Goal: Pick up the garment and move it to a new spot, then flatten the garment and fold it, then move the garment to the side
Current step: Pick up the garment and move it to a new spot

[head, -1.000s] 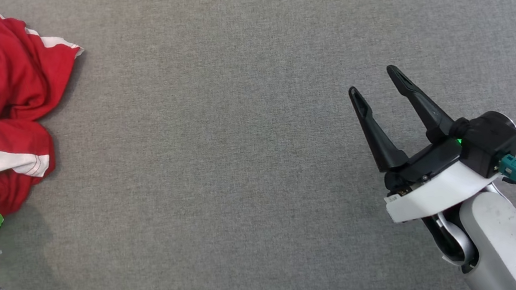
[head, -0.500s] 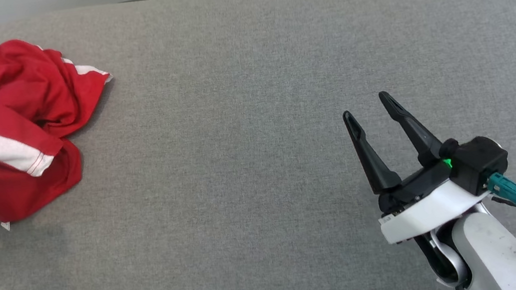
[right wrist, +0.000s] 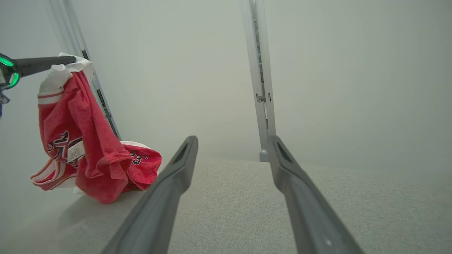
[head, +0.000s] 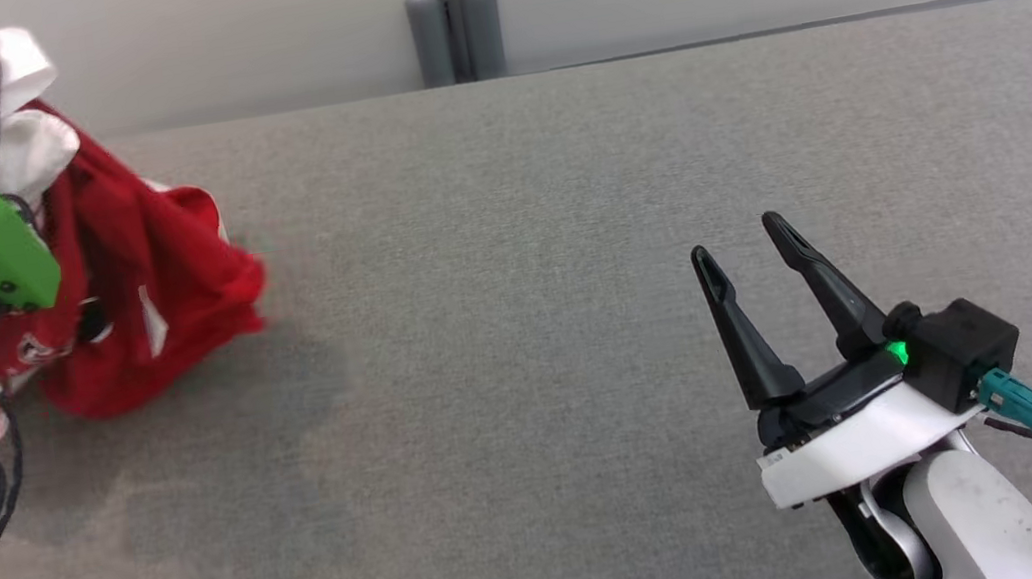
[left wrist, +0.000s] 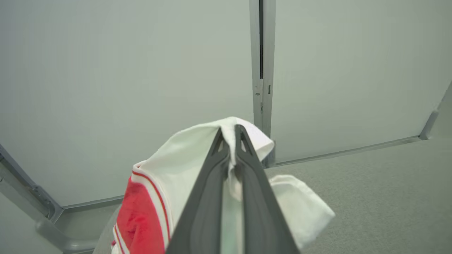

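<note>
Garment (head: 143, 291) of red and white fabric hangs by its white edge from the clamped left gripper (left wrist: 229, 131); right gripper (head: 737, 238) gapes empty.

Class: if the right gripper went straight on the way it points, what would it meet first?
The way looks free above the table; the right gripper would probably reach the wall post first, though depth is unclear.

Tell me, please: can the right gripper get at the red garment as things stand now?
Probably yes, though it is a long sideways reach. The right gripper stands open, and no object lies on the grey surface between it and the garment, which hangs from the shut left gripper.
</note>
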